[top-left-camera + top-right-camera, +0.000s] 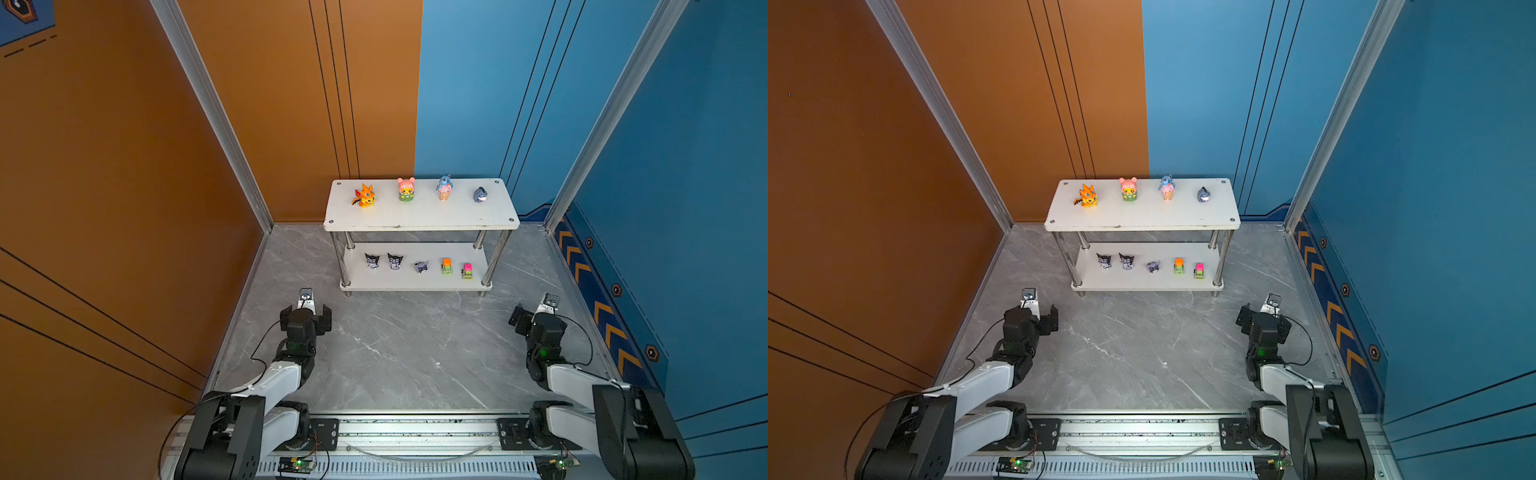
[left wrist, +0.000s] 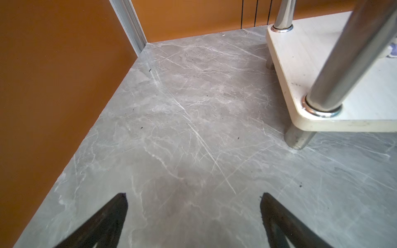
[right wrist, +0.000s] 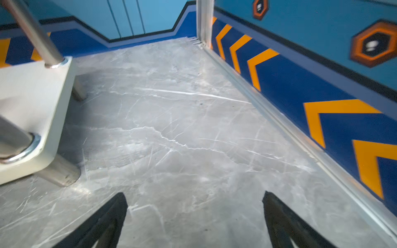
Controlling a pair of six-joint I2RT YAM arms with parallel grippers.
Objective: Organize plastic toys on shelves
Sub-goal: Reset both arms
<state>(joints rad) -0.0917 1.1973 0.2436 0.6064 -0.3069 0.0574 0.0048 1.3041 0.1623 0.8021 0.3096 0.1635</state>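
The shelves [image 1: 419, 218] stand at the back of the floor in both top views. On the upper board stand the orange dragon [image 1: 365, 196], the pink-yellow toy [image 1: 406, 189], the blue one on a cone [image 1: 444, 188] and the grey donkey [image 1: 480, 194]. The lower board [image 1: 1142, 280] carries three black-purple horned toys [image 1: 372, 261] and two green cars [image 1: 446, 266]. My left gripper [image 2: 194, 194] hangs open over bare floor, in front of the rack's left legs. My right gripper [image 3: 194, 193] is open too, off the rack's right end. Neither holds anything.
An orange wall [image 1: 124, 187] closes the left side and a blue wall [image 1: 685, 187] the right, with aluminium posts [image 1: 216, 112] at the corners. The grey marble floor [image 1: 415, 345] lies between the arms. The arms' mounting rail [image 1: 415, 432] runs along the front.
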